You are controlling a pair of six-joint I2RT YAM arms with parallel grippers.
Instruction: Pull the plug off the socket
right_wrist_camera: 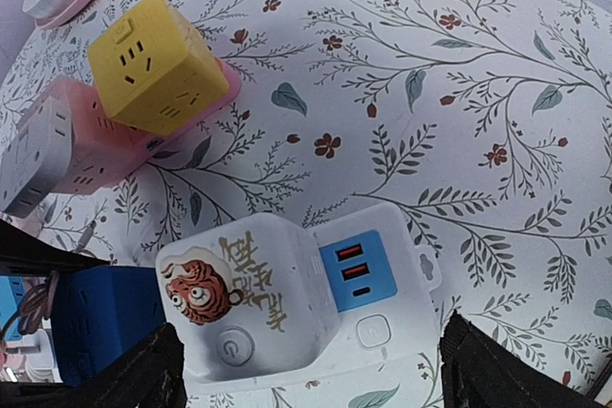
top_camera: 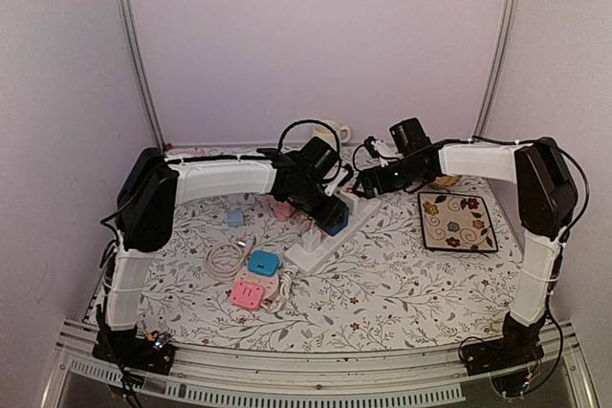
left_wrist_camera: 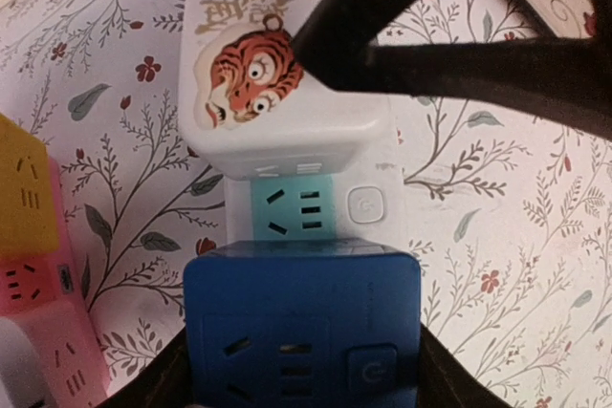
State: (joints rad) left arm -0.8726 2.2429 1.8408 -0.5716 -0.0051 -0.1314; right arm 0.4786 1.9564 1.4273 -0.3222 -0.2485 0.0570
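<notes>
A blue cube plug [left_wrist_camera: 301, 322] sits in the white socket strip [left_wrist_camera: 368, 207], just in front of a white cube with a tiger picture [left_wrist_camera: 277, 74]. My left gripper [left_wrist_camera: 301, 375] is shut on the blue plug, with a dark finger pressed against each side. In the top view the left gripper [top_camera: 323, 205] is over the strip [top_camera: 314, 249] and the blue plug [top_camera: 336, 221]. My right gripper [right_wrist_camera: 311, 375] hangs open over the strip's far end [right_wrist_camera: 387, 332], its fingers straddling the tiger cube [right_wrist_camera: 239, 284] without touching it. The right gripper [top_camera: 368, 183] faces the left one closely.
A yellow cube [right_wrist_camera: 158, 64] sits on a pink strip [right_wrist_camera: 86, 145] beside the white one. A floral mat [top_camera: 457, 221] lies to the right. Pink and blue adapters [top_camera: 256, 279] and a coiled white cable [top_camera: 225, 257] lie in front; a mug [top_camera: 333, 131] stands behind.
</notes>
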